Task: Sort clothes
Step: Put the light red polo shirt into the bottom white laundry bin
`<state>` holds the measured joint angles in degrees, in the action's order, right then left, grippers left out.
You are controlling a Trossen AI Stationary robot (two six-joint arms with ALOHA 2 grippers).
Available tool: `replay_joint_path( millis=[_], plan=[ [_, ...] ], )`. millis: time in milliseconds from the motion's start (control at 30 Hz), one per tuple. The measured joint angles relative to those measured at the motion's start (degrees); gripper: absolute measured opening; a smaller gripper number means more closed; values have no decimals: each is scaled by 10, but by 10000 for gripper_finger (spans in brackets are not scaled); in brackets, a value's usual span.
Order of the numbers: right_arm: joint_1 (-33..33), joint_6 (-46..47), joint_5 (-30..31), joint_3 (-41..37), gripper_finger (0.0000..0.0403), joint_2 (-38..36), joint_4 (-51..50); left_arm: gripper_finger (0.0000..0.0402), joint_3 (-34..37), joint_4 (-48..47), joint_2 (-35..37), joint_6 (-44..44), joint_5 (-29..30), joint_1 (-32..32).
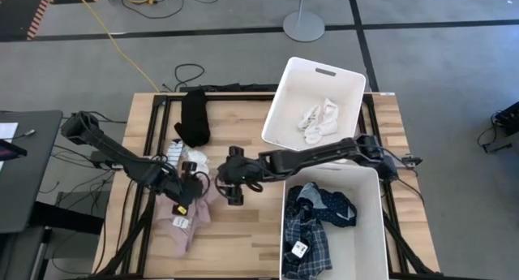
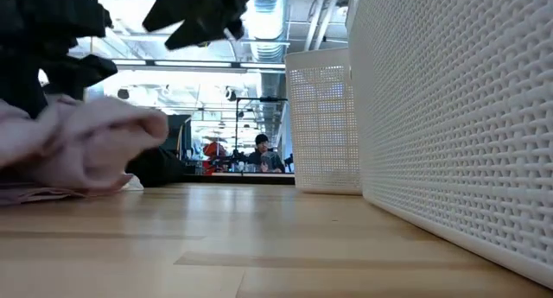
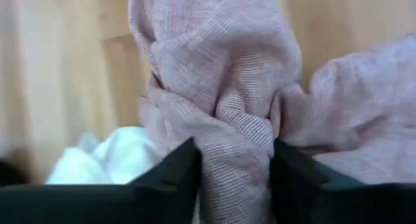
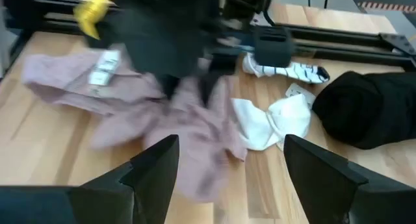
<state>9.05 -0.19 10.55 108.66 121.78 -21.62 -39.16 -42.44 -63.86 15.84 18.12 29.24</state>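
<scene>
The pink piece [image 1: 190,219] lies crumpled on the wooden table's left half, and my left gripper [image 1: 188,189] is partly open around a bunch of it. My right gripper [image 4: 227,152] hangs open above the table just to the right of it [image 1: 233,195], holding nothing. A white sock [image 4: 270,123] and a striped sock [image 4: 292,71] lie beside the pink piece. The black piece [image 1: 195,118] lies at the far edge. The blue plaid shirt [image 1: 316,223] is in the near bin, and white socks [image 1: 320,118] are in the far bin. My left gripper is opening around a gathered, twisted fold of the pink piece [image 3: 234,130] between its two fingers [image 3: 175,169]; several layers are bunched together. The fingers come slanting down from the table's left. The bunch stands raised at the fingers while the rest of the cloth [image 2: 43,193] lies on the table.
Two white perforated bins stand on the table's right half, the far bin [image 1: 280,109] tilted askew and the near bin [image 1: 373,231] reaching the front edge. Bare wood [image 1: 243,239] lies between the pink piece and the near bin. People show far off in the room behind.
</scene>
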Motion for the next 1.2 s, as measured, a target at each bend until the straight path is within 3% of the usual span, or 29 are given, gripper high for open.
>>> replay_joint_path(
  millis=[167,300,433,700,900,1000,1200],
  plan=[
    [17,1,1,0,292,-16,-18,245,5,0,0,-16,50,3],
    [27,1,1,0,292,-17,-22,313,6,1,0,2,20,0],
    [29,2,1,0,292,-17,-22,348,24,3,0,35,12,-23],
    [28,2,1,0,292,-17,-22,358,95,71,1,132,-47,-112],
    [28,1,1,0,292,-17,-22,358,150,163,1,126,-168,-170],
    [28,1,1,0,292,-16,-22,356,171,204,2,113,-199,-181],
    [28,1,1,0,292,-16,-26,296,177,222,1,98,-212,-181]
  ],
)
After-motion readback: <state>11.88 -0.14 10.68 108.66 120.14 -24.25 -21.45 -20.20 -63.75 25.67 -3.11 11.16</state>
